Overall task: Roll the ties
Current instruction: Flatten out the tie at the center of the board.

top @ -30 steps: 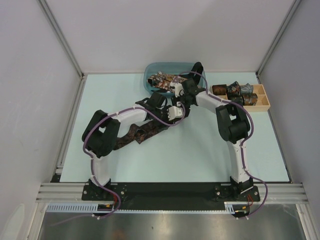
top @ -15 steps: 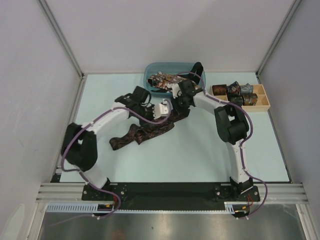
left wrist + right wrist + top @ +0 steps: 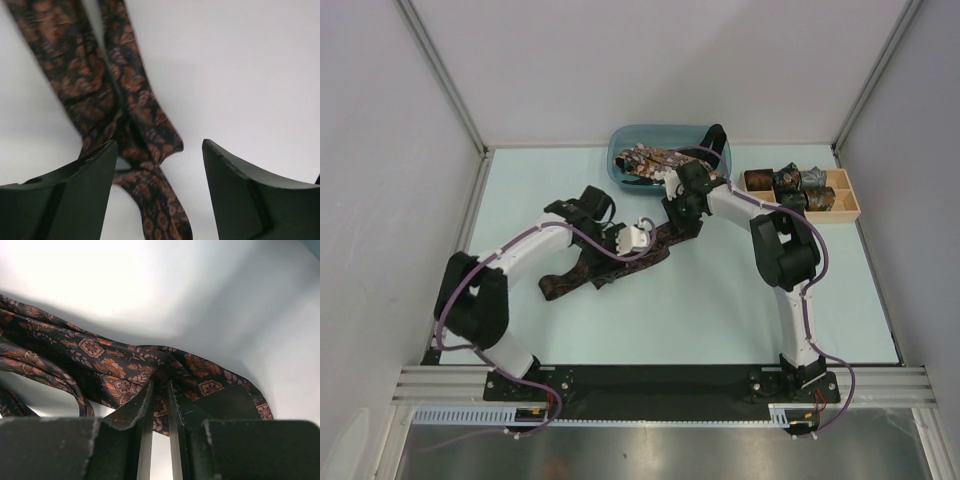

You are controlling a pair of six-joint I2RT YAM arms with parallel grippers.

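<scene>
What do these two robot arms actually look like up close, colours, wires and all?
Both the left arm and right arm have white tube-like links joined by chunky black joints, with a thin purple cable running along each. The left end effector and right end effector each end in two dark fingers.

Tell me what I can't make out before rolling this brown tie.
Top view: brown tie middle, hidden under left tool.
Right wrist: whether the right tool pinches fabric, hidden behind its fingers.
Left wrist: tie's ends, cut by the frame edges.
Top view: coils in the tray, too small to count.
</scene>
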